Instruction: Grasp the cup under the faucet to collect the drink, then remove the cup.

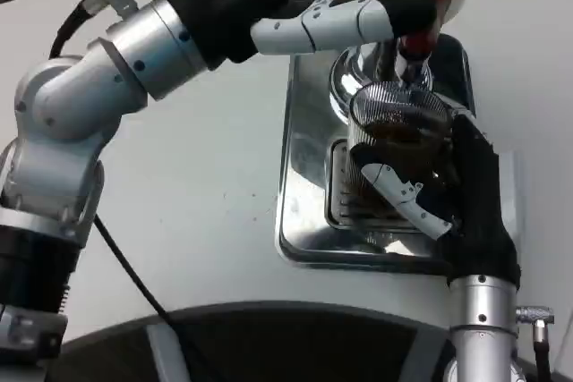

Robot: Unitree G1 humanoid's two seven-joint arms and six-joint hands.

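filling the cup [398, 123] under the faucet [414, 46]

right hand [439, 194] wraps the cup over the steel tray [304, 176] to catch the dark drink; left hand [358, 20] presses at the tap, apparently keeping it flowing.

Cup [398, 123]: clear, fine vertical ribbing, dark brown drink inside. Drip tray [304, 176]: mirror-bright chrome. Faucet [417, 42]: red tip. Table [206, 212]: white. Hands: black backs, black and white fingers — left hand [358, 20], right hand [439, 194].
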